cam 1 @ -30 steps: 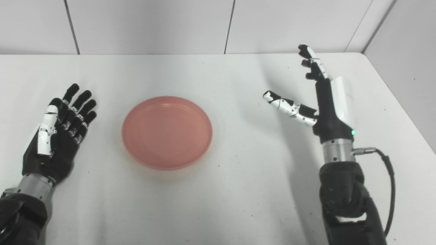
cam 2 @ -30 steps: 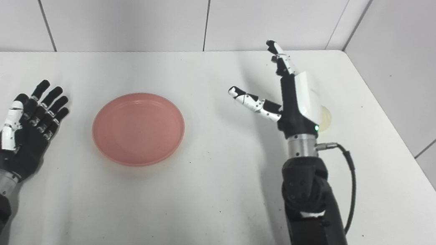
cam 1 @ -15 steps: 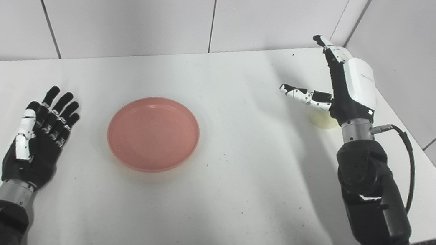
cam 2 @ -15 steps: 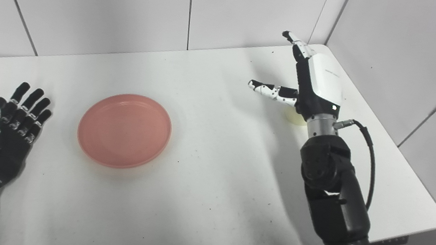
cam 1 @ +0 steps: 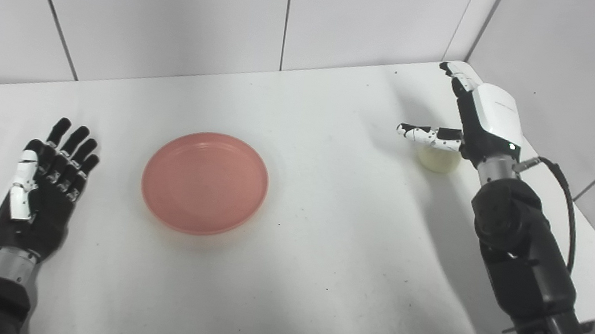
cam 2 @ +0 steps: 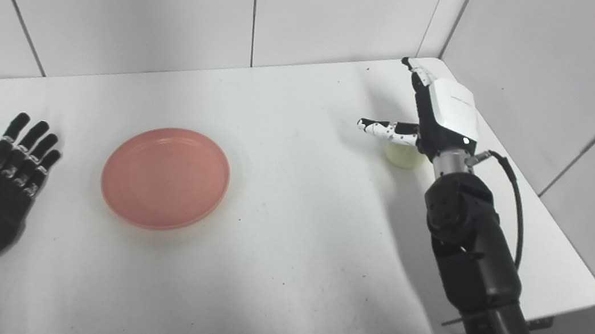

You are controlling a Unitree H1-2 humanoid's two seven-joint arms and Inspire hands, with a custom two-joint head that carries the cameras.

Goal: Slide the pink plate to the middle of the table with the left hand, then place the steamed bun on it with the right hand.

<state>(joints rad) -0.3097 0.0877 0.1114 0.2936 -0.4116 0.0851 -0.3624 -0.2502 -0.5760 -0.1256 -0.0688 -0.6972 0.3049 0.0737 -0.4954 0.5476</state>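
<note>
White table point(cam 1: 322, 239) holds one pink plate point(cam 1: 204, 182), one steamed bun point(cam 1: 438, 158); left hand point(cam 1: 45, 185) and right hand point(cam 1: 482, 119) spread, empty.

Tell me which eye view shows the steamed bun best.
The left eye view: the steamed bun shows a bit more of its side beneath the open right hand. The right eye view shows the same bun, slightly more covered by the thumb and wrist.

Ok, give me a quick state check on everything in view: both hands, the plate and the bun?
Left hand: open, palm up, resting on the table left of the plate.
Right hand: open, fingers spread, over the bun, not closed on it.
Pink plate: empty, flat on the table.
Steamed bun: on the table, far right.
</note>
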